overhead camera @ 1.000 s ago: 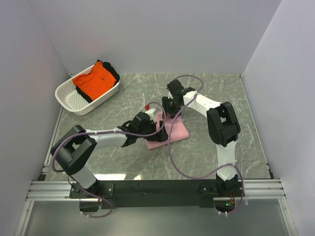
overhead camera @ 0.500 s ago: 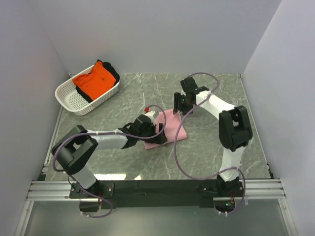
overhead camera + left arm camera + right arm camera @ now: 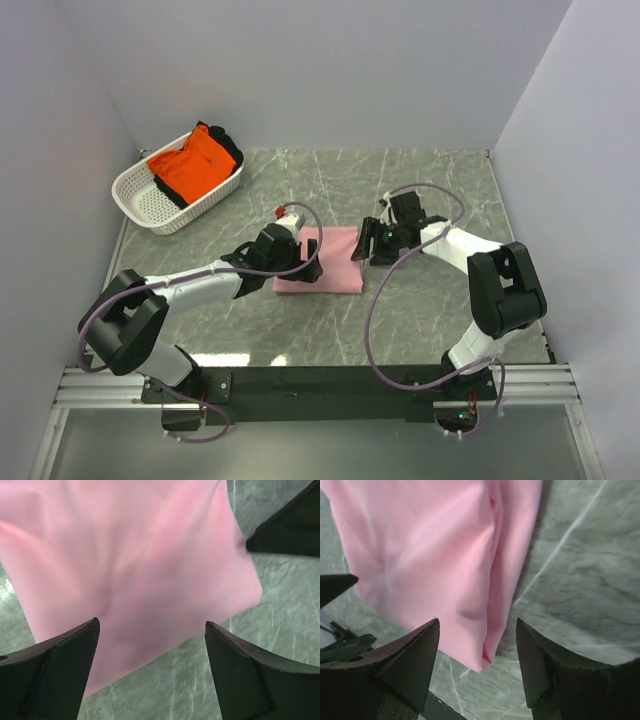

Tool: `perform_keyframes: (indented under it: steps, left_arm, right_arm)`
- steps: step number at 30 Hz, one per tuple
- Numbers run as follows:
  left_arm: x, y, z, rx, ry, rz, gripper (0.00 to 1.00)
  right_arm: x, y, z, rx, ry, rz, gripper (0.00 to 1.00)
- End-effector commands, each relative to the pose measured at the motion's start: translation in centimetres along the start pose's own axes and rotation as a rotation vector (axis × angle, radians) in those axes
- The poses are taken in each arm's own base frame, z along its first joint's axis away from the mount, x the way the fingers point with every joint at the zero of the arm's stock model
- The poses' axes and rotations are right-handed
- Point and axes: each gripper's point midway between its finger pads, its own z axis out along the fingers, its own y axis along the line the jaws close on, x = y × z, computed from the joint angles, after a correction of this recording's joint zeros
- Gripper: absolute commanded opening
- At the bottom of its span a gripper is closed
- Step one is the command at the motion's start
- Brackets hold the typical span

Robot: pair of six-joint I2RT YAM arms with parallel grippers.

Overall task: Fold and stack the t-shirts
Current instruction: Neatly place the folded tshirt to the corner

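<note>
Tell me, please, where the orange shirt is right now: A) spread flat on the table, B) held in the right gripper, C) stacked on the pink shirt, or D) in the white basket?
D: the orange shirt lies bundled in the basket at the far left, well apart from the pink shirt.

The light pink t-shirt [image 3: 322, 262] lies folded flat mid-table; the bright orange t-shirt [image 3: 190, 164] sits crumpled in the basket [image 3: 150, 205].

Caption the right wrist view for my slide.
Open right gripper above the folded pink t-shirt on the marble table.
</note>
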Motion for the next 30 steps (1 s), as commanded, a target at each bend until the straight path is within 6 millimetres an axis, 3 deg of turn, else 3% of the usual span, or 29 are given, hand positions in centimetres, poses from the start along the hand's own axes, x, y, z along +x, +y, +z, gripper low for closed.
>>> perform_keyframes:
  steps: [1, 10, 17, 27, 29, 30]
  left_arm:
    - [-3.2, -0.6, -0.6, -0.005, -0.086, 0.014, 0.92]
    - [-0.5, 2.0, 2.5, -0.072, -0.016, 0.003, 0.92]
    - [1.5, 1.5, 3.6, -0.033, 0.028, 0.007, 0.9]
    - [2.5, 0.2, 4.1, 0.003, 0.048, 0.017, 0.89]
    - [2.7, 0.2, 4.2, 0.003, 0.055, 0.018, 0.89]
    - [2.9, 0.3, 4.3, 0.0, 0.058, 0.019, 0.89]
  right_arm:
    - [-0.7, 2.7, -0.6, -0.153, -0.063, -0.002, 0.69]
    - [1.1, 1.2, 1.0, -0.149, -0.055, 0.072, 0.7]
    - [2.5, 0.9, 2.4, -0.161, -0.023, 0.108, 0.7]
    - [1.4, 2.0, 4.1, -0.163, -0.039, 0.083, 0.7]
    - [1.5, 1.7, 4.4, -0.139, -0.038, 0.08, 0.67]
    - [1.1, 1.8, 4.4, -0.133, -0.045, 0.073, 0.61]
